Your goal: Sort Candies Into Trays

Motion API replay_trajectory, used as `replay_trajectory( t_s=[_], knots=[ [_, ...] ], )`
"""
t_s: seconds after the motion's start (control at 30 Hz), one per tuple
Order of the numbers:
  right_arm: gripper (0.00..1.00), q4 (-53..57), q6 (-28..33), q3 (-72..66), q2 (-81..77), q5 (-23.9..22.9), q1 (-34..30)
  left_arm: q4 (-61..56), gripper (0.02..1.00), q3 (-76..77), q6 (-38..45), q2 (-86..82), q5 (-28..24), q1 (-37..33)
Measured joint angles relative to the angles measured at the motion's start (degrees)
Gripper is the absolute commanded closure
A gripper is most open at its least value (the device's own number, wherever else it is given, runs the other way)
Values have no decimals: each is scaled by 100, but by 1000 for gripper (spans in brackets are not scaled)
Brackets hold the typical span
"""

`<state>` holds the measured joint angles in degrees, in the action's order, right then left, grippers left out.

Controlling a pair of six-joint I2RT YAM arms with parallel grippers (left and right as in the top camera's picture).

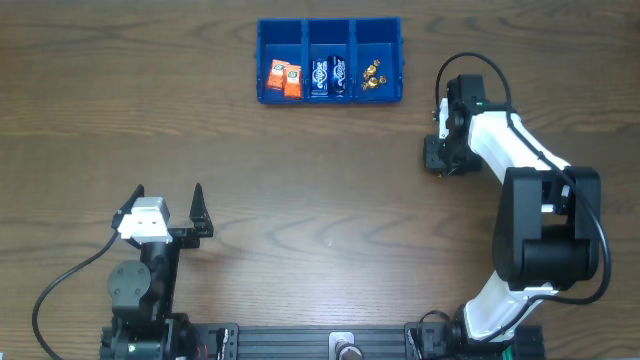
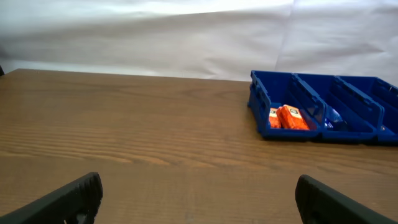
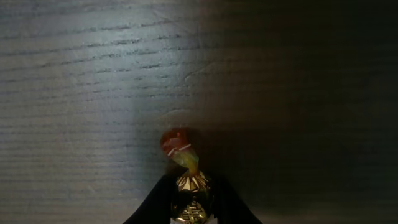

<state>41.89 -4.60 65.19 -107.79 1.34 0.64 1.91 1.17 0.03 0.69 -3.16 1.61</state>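
While the left gripper (image 1: 168, 195) sits near-left, fingers apart, the right gripper (image 3: 191, 198) has fingers clamped on a gold-wrapped candy (image 3: 186, 180) above the worktop (image 1: 320, 180), right of the blue tray (image 1: 261, 60).

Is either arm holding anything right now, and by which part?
Right gripper pinches a gold-wrapped candy by its body; the twisted wrapper end pokes out free. Left gripper holds nothing.

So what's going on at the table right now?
The right end effector is shut on a gold-wrapped candy, over bare table to the right of the blue tray. The tray already holds orange candies in its left compartment, blue ones in the middle and gold ones on the right. The left end effector sits open near its base, holding nothing.
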Motion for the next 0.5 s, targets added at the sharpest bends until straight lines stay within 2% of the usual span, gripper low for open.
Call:
replay_trajectory(
  t_s=[0.13, 0.27, 0.43, 0.5],
  knots=[
    [875, 214, -66, 59, 4, -4, 164, 0, 20, 0, 0, 0, 0, 0],
    [877, 564, -151, 442, 208, -4, 643, 0, 23, 0, 0, 0, 0, 0],
    [875, 1062, -310, 2116, 409, 0, 1172, -2, 20, 0, 0, 0, -2, 0],
    [875, 1128, -431, 3392, 407, -74, 1403, 0, 20, 0, 0, 0, 0, 0]
  ],
)
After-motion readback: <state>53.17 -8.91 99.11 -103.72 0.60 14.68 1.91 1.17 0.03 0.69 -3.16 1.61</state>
